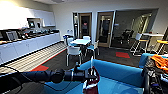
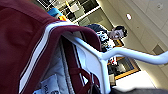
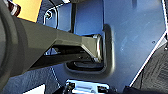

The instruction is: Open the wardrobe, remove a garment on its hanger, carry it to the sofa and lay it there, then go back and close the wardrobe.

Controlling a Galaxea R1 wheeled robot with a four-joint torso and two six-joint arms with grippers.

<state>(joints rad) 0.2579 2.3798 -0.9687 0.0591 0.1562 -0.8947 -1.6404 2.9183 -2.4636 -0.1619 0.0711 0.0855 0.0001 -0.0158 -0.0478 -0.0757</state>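
Note:
My left arm reaches in from the left across the front of the head view. Its gripper [image 1: 89, 75] is shut on the white hanger [image 1: 91, 63], whose thin top sticks up above it. The maroon garment [image 1: 91, 85] with white trim hangs below the gripper, over the seat of the bright blue sofa [image 1: 117, 72]. The left wrist view shows the garment [image 2: 22, 37] close up, with its white stripe and inner lining. The hanger [image 2: 130, 53] runs through its collar there.
A white table [image 1: 80, 41] with white chairs stands behind the sofa. A long white counter [image 1: 30, 43] lines the left wall. An orange cloth [image 1: 160, 62] and dark items lie at the sofa's right end. High stools [image 1: 140, 43] stand at the back right. A person [image 2: 110, 35] appears in the left wrist view.

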